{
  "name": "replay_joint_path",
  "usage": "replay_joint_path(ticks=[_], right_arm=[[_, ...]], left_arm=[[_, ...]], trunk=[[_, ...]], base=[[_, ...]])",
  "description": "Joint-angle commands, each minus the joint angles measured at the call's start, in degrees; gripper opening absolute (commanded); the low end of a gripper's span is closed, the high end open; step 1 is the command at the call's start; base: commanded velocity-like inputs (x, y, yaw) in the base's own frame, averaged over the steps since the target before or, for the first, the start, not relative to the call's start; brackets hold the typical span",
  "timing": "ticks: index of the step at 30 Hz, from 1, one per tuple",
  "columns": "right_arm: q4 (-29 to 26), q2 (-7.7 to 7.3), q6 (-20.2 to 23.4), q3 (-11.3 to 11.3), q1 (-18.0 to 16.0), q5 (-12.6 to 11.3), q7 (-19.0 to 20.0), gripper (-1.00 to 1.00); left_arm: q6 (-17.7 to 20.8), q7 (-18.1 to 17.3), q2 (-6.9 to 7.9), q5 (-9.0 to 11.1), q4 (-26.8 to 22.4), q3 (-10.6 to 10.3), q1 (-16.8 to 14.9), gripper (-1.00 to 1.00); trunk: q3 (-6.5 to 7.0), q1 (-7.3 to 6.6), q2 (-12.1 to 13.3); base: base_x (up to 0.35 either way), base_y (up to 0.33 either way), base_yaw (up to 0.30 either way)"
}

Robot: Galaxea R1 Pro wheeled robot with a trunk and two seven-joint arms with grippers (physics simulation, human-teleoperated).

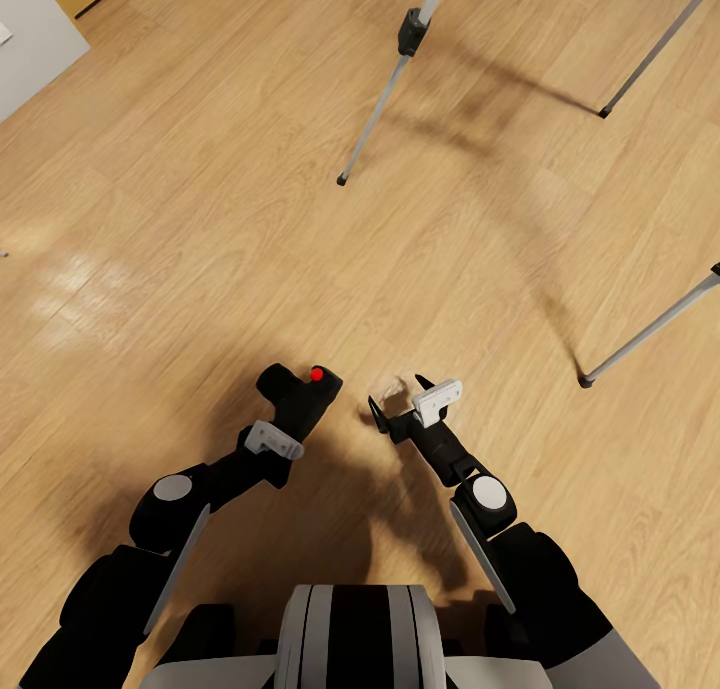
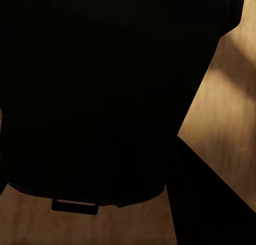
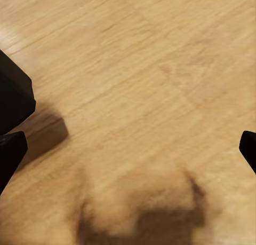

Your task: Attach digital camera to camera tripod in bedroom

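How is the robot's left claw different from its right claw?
The left gripper is shut on the digital camera; the right gripper holds nothing. The left one's fingers are hidden by the camera; the right one's fingers are spread open. Both are black and hover over the wood floor.

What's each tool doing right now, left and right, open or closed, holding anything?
Left tool: closed on the digital camera, red dot up.
Right tool: open, holding nothing, above the wood floor.
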Motion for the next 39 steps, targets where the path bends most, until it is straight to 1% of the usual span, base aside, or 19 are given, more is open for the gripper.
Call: replay_joint_path(ticks=[1,7,15,21,30,31,32,37,39], right_arm=[[-0.05,-0.03,0.11,0.03,-0.02,0.01,0.09,1.00],[-0.05,-0.03,0.11,0.03,-0.04,0.01,0.09,1.00],[-0.05,-0.03,0.11,0.03,-0.04,0.01,0.09,1.00],[-0.05,-0.03,0.11,0.03,-0.04,0.01,0.09,1.00],[-0.05,-0.03,0.08,0.03,-0.04,0.01,0.09,1.00],[-0.05,-0.03,0.05,0.05,-0.04,0.01,0.09,1.00],[-0.05,-0.03,-0.03,0.10,0.02,-0.02,0.09,1.00],[-0.05,-0.03,0.09,0.11,0.02,-0.07,0.09,1.00],[-0.05,-0.03,0.13,0.11,0.02,-0.07,0.09,1.00]], left_arm=[[0.09,-0.49,0.01,-0.66,-0.08,-0.02,-0.03,-1.00],[0.03,-0.48,0.00,-0.66,-0.08,0.04,-0.03,-1.00],[0.22,-0.48,-0.10,-0.65,-0.08,0.41,-0.03,-1.00],[0.55,-0.48,-0.63,-0.66,-0.07,0.40,-0.03,-1.00],[0.61,-0.48,-0.93,-0.66,-0.08,0.34,-0.03,-1.00],[0.59,-0.49,-0.89,-0.66,-0.08,0.35,-0.03,-1.00],[0.42,-0.58,-0.33,-0.66,-0.08,0.32,-0.03,-1.00],[0.26,-0.64,0.27,-0.66,-0.08,0.38,-0.03,-1.00],[0.23,-0.65,0.30,-0.66,-0.08,0.37,-0.03,-1.00]], trunk=[[-0.03,-0.01,-0.01],[-0.03,-0.01,-0.01],[1.75,-0.21,0.10],[3.08,-0.37,0.18],[5.07,-0.60,0.30],[5.29,-0.63,0.31],[5.51,-0.65,0.32],[6.62,-0.78,0.39],[7.06,-0.83,0.42]], base=[[0.000,0.000,0.000],[0.000,0.000,0.000],[0.000,0.000,0.000],[0.000,0.000,0.000],[0.000,0.000,0.000],[0.000,0.000,0.000],[0.000,0.000,0.000],[0.000,0.000,0.000],[0.000,0.000,0.000]])
